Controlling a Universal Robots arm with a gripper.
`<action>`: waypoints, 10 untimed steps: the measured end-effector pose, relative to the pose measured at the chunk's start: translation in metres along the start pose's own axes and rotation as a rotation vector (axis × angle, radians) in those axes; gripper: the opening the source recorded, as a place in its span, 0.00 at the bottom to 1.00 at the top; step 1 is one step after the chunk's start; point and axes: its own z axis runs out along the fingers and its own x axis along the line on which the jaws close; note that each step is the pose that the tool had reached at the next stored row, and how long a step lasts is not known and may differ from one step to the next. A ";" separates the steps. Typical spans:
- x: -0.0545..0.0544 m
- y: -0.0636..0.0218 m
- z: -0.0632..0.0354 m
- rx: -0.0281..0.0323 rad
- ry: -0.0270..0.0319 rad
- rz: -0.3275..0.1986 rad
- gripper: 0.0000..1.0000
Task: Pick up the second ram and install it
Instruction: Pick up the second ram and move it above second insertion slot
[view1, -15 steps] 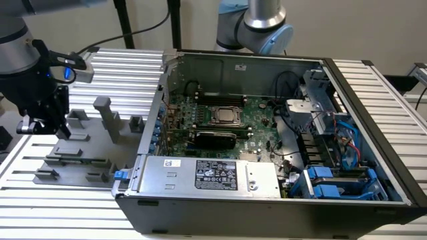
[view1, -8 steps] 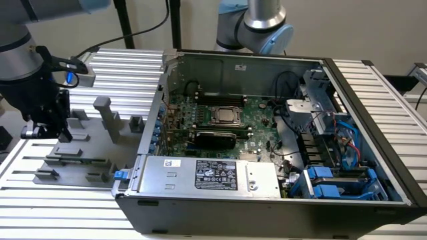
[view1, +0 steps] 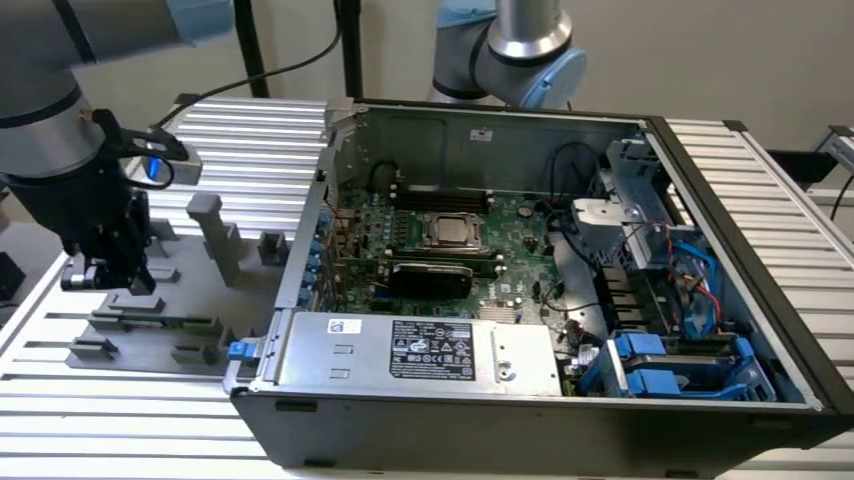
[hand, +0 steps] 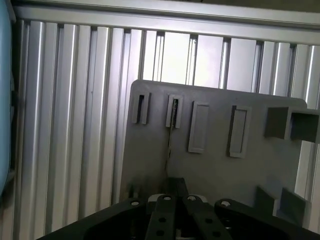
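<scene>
The end effector (view1: 118, 283) hangs low over a grey tray (view1: 187, 290) on the slatted desk (view1: 80, 420), at the exterior view's left and beside the open case (view1: 467, 430). Its fingers are pressed together. In the wrist view they converge to a narrow tip (hand: 175, 200) just above the tray (hand: 150, 150), with the desk's (hand: 65, 125) ribs beyond.

The ram (view1: 163, 322) lies in the tray, a thin green strip in a long holder near the tray's front edge. In the exterior view it sits just below the end effector and runs under it toward the exterior view's right, toward the case. From the wrist, the ram (hand: 170, 140) shows edge-on as a thin dark line. It runs from one of the tray's small slots straight toward the fingertips, so the end effector is lined up with it and over its middle. The fingers are not pinching the ram but are only closed above it.

Inside the case, the motherboard (view1: 514, 230) lies flat, well apart from the ram. A silver power supply (view1: 414, 350) sits along the case's front wall. A second arm (view1: 514, 50) stands behind the case.
</scene>
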 end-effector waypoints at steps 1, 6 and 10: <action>0.001 -0.0001 0.0018 0.0000 0.0001 0.000 0.11; 0.003 0.0000 0.0093 0.0042 0.0007 0.007 0.11; 0.004 -0.0007 0.0125 0.0038 0.0073 0.011 0.11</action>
